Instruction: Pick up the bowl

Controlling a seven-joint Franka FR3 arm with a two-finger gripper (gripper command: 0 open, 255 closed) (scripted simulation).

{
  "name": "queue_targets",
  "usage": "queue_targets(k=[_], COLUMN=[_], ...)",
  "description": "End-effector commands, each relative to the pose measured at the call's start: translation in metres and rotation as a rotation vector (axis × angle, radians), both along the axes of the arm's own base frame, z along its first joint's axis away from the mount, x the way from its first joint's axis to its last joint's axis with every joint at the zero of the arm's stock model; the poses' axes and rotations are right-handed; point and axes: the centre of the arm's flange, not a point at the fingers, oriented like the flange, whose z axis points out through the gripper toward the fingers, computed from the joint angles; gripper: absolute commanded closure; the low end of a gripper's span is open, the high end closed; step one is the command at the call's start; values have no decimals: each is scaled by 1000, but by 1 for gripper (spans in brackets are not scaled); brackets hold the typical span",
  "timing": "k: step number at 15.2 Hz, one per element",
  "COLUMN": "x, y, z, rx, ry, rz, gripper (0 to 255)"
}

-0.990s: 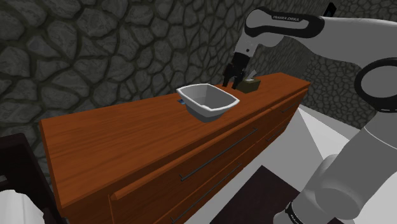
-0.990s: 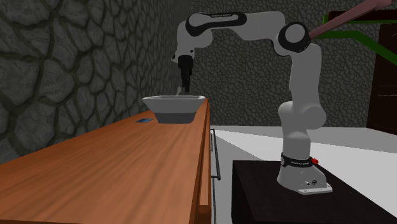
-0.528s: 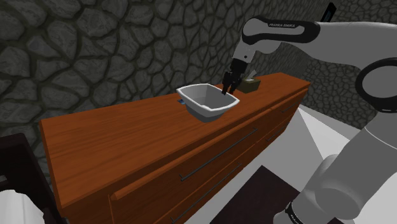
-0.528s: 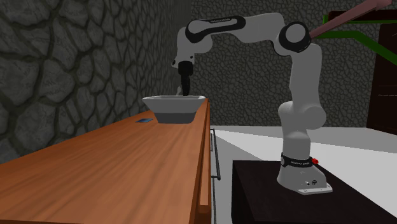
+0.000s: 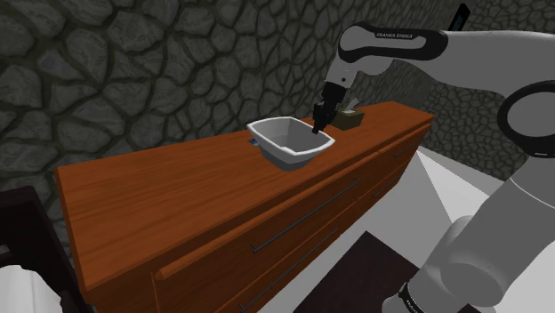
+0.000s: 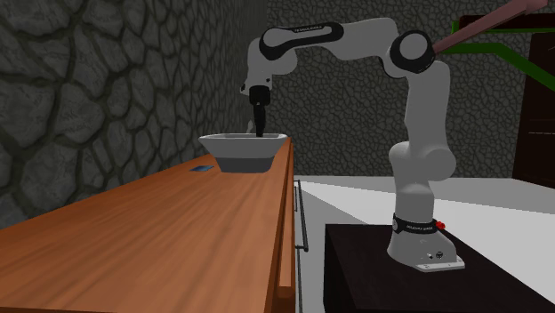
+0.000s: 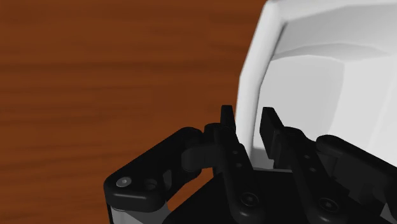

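The long reddish-brown wooden tabletop [image 5: 178, 191] lies beneath my hand and carries the squarish white bowl [image 5: 286, 140]. The bowl sits upright right under my hand, with one side wall rising between my fingers. I hang my black two-fingered hand [image 5: 317, 126] straight down over that rim, one finger inside and one outside, because the thin wall looks like the easiest purchase. The fingers stand slightly apart and grip nothing yet. A small olive box [image 5: 349, 117] sits just beyond my hand. A second ago I hovered higher, nearer that box; since then I have moved across and down onto the rim. The bowl has not shifted.
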Motion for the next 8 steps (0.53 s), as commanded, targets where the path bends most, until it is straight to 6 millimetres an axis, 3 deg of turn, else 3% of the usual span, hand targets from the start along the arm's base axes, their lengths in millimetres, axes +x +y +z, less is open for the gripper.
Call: queue_targets(k=[1, 8], x=[1, 1], y=[0, 0], z=[-1, 36], rx=[0, 0], ry=[2, 2], rz=[1, 1], gripper=[255, 255])
